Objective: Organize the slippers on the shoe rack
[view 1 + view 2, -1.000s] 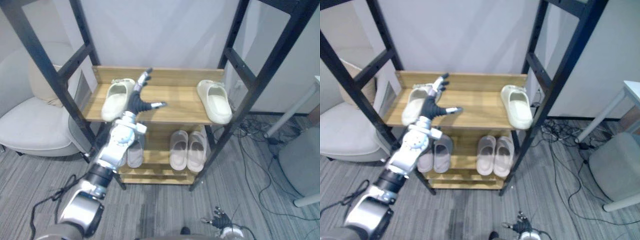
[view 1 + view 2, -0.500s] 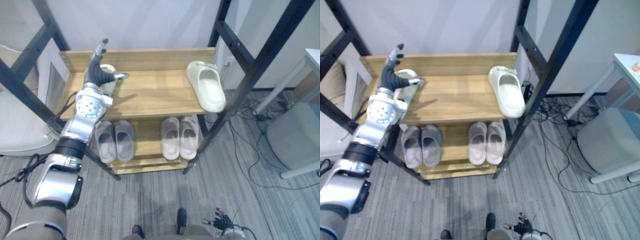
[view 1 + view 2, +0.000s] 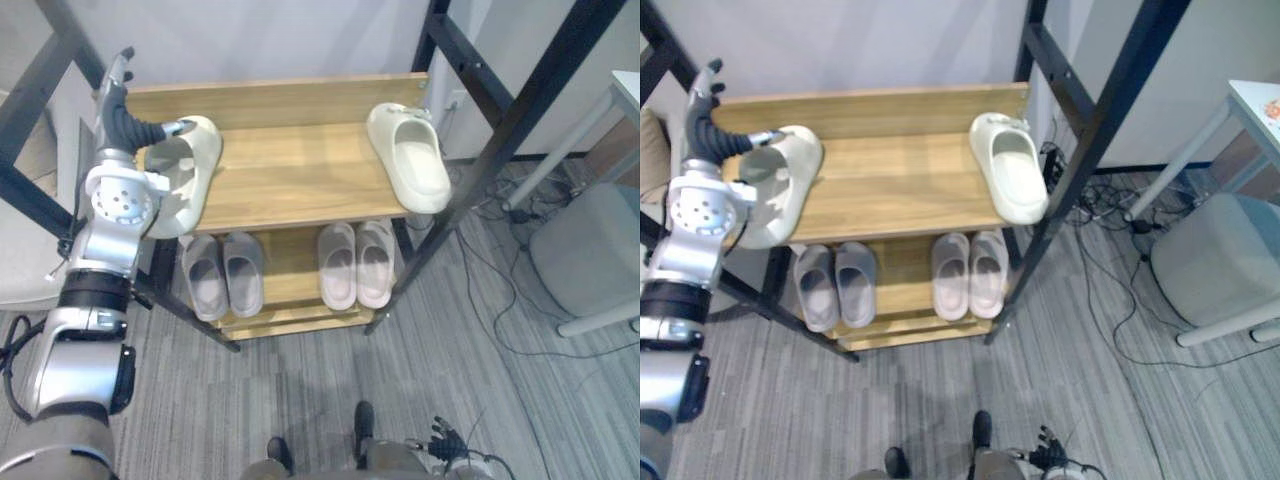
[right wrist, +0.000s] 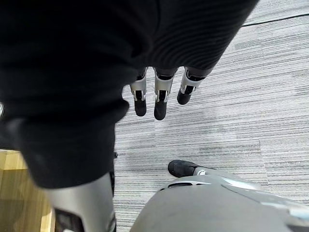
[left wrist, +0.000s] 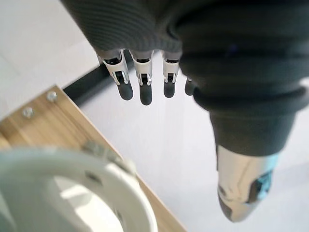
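The shoe rack's top wooden shelf (image 3: 300, 170) carries two cream slippers. One cream slipper (image 3: 408, 158) lies at the right end. The other cream slipper (image 3: 188, 172) lies at the left end, its front past the shelf's edge. My left hand (image 3: 121, 125) is raised just left of that slipper, open, fingers straight and thumb stretched over the slipper's heel end; in the left wrist view the slipper (image 5: 72, 198) sits under the open hand (image 5: 140, 77). On the lower shelf rest a grey pair (image 3: 225, 285) and a pale pink pair (image 3: 357, 265). My right hand (image 3: 443, 441) hangs low over the carpet, open.
Black slanted uprights (image 3: 500, 130) frame the rack on both sides. A pale armchair (image 3: 18, 275) stands at the left. A grey pouf (image 3: 590, 265) and a white table leg (image 3: 600, 318) stand at the right, with cables (image 3: 490, 250) on the carpet beside the rack.
The camera has shifted. My left hand has gone from the left slipper's right side to the shelf's left end, and the slipper now shows to its right.
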{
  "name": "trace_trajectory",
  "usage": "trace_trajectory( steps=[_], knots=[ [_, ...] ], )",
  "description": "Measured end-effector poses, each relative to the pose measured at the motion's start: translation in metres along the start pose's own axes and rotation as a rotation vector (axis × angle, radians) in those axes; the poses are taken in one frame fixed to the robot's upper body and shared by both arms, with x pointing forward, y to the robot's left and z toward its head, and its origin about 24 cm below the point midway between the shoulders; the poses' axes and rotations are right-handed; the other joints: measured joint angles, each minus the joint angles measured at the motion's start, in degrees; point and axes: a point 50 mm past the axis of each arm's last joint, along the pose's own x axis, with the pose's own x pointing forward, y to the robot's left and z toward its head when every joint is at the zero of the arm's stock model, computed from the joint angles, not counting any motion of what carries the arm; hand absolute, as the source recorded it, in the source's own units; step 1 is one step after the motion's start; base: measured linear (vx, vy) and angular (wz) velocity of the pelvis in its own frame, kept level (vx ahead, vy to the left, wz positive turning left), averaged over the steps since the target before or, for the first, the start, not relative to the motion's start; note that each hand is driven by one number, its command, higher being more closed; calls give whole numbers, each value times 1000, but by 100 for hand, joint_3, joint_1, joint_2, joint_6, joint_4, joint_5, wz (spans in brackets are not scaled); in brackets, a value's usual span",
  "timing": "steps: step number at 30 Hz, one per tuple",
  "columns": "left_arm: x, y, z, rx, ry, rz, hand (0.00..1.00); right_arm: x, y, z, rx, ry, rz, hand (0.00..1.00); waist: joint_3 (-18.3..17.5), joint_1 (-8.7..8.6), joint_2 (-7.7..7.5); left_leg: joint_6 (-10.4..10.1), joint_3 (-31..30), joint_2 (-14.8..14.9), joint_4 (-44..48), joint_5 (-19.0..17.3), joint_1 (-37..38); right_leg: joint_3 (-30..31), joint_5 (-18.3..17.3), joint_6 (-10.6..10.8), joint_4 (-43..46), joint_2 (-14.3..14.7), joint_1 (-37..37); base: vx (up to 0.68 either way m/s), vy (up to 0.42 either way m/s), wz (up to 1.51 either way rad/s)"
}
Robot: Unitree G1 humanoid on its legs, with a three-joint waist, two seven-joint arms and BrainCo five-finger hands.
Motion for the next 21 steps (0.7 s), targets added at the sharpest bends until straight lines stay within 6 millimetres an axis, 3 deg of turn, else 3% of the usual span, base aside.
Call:
trace_trajectory(
  steps=[21],
  knots=[
    [2, 11, -4, 322, -30, -47, 0, 0, -1, 0, -2, -12, -4, 0, 34, 81, -53, 3, -114, -22, 2, 2, 7, -87, -18, 9, 1, -30, 64, -4, -2, 3]
  ],
)
